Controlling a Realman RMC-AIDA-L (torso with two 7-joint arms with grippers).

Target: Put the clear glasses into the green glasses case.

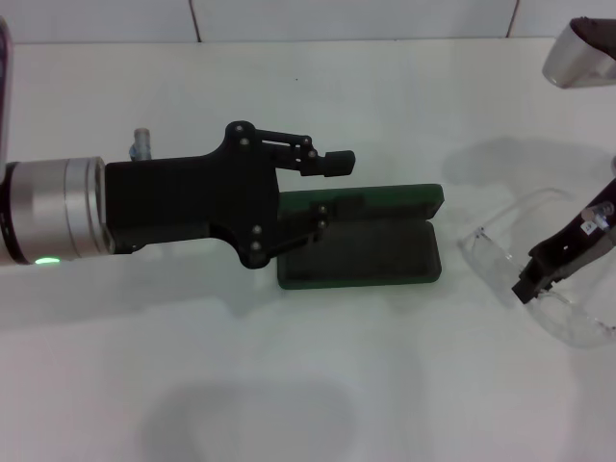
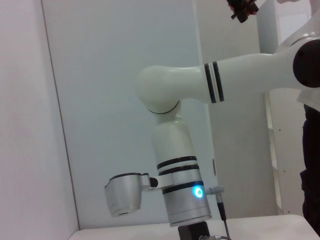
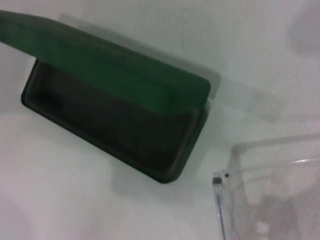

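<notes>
The green glasses case (image 1: 385, 252) lies open at the table's middle, its lid (image 1: 395, 200) raised at the far side; the right wrist view shows its dark empty lining (image 3: 115, 120). My left gripper (image 1: 330, 192) reaches in from the left, open, with its lower finger in front of the lid's left end in the head view and its upper finger above it. The clear glasses (image 1: 496, 245) are to the right of the case, a lens corner and arm hinge (image 3: 218, 178) close in the right wrist view. My right gripper (image 1: 532, 279) is closing on the glasses' front.
White tabletop lies all around the case. A grey part of the right arm (image 1: 577, 53) shows at the far right corner. The left wrist view shows the robot's white arm (image 2: 175, 150) and a wall.
</notes>
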